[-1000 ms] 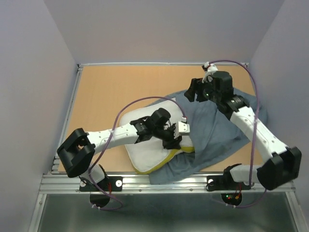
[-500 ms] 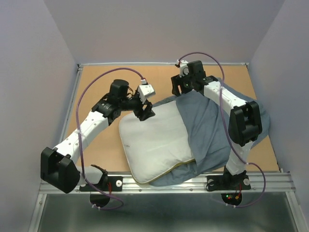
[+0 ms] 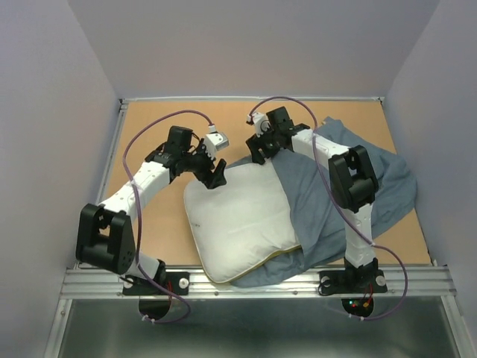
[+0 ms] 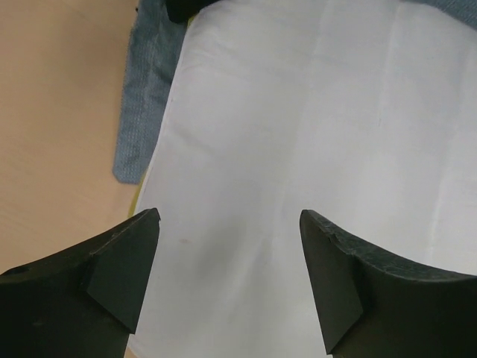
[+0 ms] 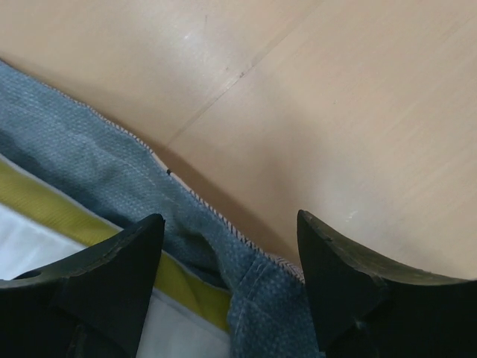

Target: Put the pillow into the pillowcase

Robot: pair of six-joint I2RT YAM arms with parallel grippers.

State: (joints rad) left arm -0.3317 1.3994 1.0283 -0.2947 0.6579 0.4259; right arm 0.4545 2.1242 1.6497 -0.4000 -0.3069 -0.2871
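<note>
The white pillow (image 3: 238, 220) lies on the table with its yellow edge along the near side. Its right part lies on or in the slate-blue pillowcase (image 3: 335, 201), which spreads to the right. My left gripper (image 3: 216, 175) is open and empty over the pillow's far left corner; the left wrist view shows white pillow (image 4: 298, 149) between the jaws. My right gripper (image 3: 257, 149) is open and empty at the pillow's far edge. The right wrist view shows the pillowcase hem (image 5: 194, 216) and the pillow's yellow edge (image 5: 186, 283) between the jaws.
The wooden table (image 3: 164, 142) is bare at the far left. A metal rail (image 3: 261, 280) runs along the near edge. Grey walls stand on three sides. Purple cables loop above both arms.
The left arm swung from mid-table to the far edge of the pillow. The pillow, earlier partly under the left arm, now lies flat and uncovered. The right gripper moved left.
</note>
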